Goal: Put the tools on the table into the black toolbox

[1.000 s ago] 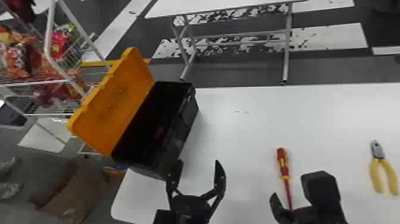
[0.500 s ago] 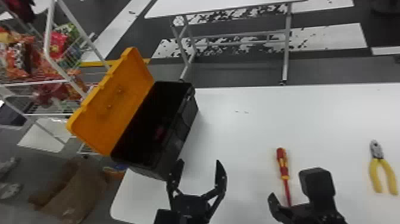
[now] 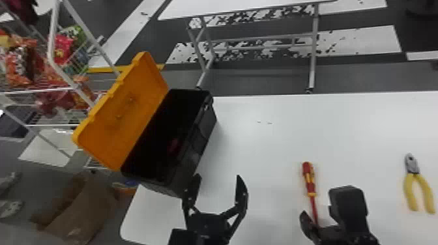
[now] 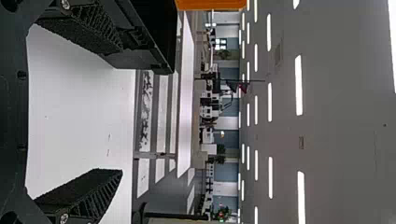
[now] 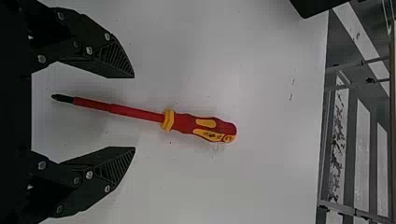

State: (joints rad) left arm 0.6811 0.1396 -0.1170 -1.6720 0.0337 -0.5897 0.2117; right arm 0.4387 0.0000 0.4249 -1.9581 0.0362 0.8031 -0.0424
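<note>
Screwdriver flat on table, handle pointing away, shaft nearest, below R end effector, jaws apart; L end effector released nr toolbox

Floor: dark grey, with white, dark-flecked strips and one yellow line. Beyond the work area: a white-topped table on tubular metal legs. Left side: a white wire rack carrying bright packets. Left wrist view: grey ceiling, rows of lit strip lights, blue-and-white far wall, plants.
</note>
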